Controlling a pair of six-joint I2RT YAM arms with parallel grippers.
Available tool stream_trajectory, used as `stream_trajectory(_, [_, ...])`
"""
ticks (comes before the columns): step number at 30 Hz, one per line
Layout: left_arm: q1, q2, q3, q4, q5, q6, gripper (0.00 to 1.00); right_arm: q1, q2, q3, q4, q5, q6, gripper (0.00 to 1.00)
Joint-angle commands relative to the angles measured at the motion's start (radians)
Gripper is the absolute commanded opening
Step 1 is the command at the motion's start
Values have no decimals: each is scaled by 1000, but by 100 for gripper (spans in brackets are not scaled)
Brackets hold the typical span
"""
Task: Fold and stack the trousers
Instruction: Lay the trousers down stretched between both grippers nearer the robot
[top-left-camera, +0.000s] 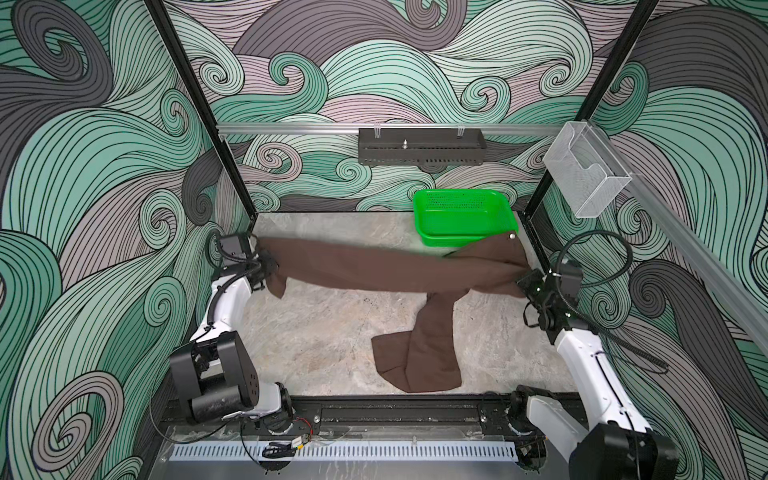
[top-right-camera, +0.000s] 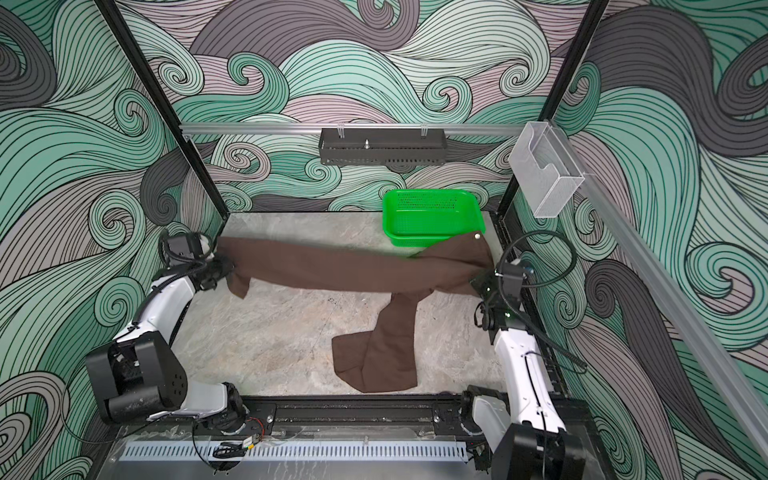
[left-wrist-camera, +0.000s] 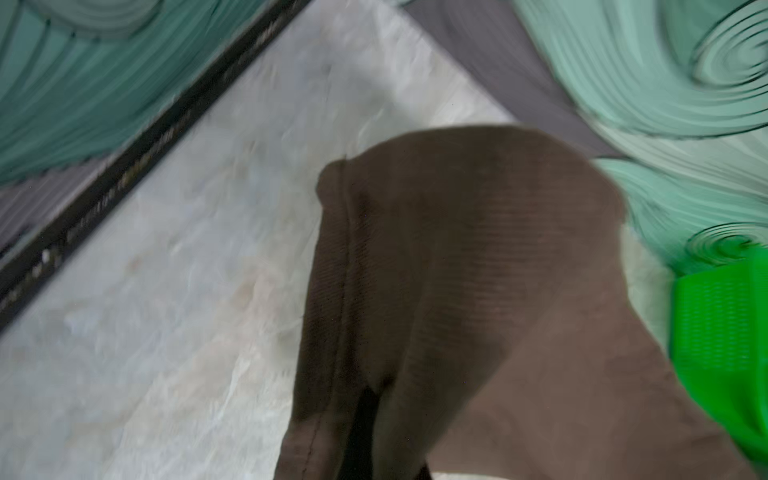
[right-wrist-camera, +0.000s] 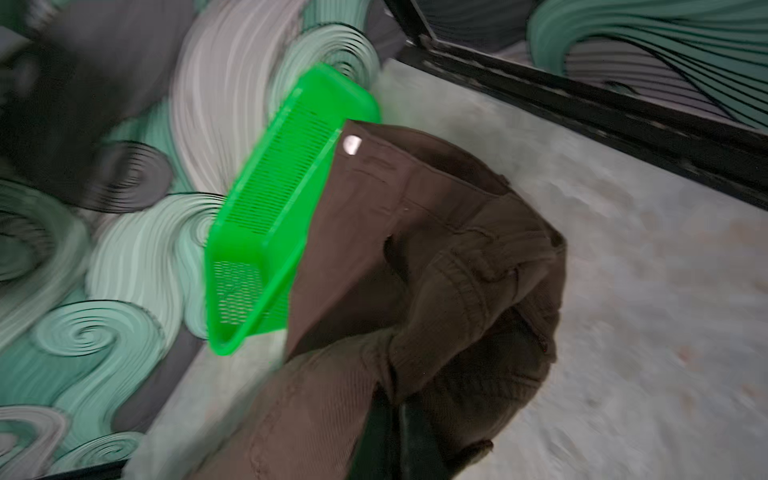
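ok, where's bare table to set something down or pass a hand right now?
Biggest free patch: near-left table, bordered by the left arm, the stretched trousers and their leg dangling onto the table. Second: far strip between back wall, trousers and green basket. Crowded: far right, where the waistband covers the basket's near edge beside the right tool.

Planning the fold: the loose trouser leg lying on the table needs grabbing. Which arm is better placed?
Probably right. The loose leg lies right of centre, nearer the right gripper than the left gripper. Both are shut on the trousers, so it must release the waist first.
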Motion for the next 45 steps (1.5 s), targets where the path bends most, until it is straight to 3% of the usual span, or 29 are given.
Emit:
stream_trajectory(1, [19, -48, -8, -27, -108, -54, 0, 3, -79, -39, -76, 166, 5, 0])
stream_trajectory(6, [30, -79, -23, -129, -181, -57, 2, 9, -167, -111, -245, 204, 117, 1])
stream_trajectory(9, [38, -116, -34, -170, -216, -60, 20, 8, -201, -105, -387, 242, 198, 9])
stream_trajectory(11, [43, -139, -35, -197, -226, -61, 41, 9, -217, -81, -480, 257, 237, 28])
stream_trajectory(13, [46, -151, -29, -222, -238, -74, 53, 9, -228, -58, -540, 258, 267, 46])
stream_trajectory(16, [58, -152, 11, -289, -232, -106, 64, 10, -229, 7, -640, 269, 321, 67])
stream_trajectory(20, [73, -93, 118, -410, -152, -116, 71, 9, -205, 99, -677, 264, 340, 84])
stream_trajectory(24, [81, 16, 195, -481, 6, -103, 74, -5, -107, 171, -640, 238, 356, 86])
stream_trajectory(30, [94, 273, 313, -637, 205, -31, 72, -82, 159, 258, -603, 73, 317, 86])
stream_trajectory(37, [109, 303, 298, -660, 207, -31, 71, -174, 341, 346, -588, -20, 196, 85])
stream_trajectory(45, [113, 252, 285, -655, 201, -46, 70, -225, 477, 391, -553, -99, 134, 66])
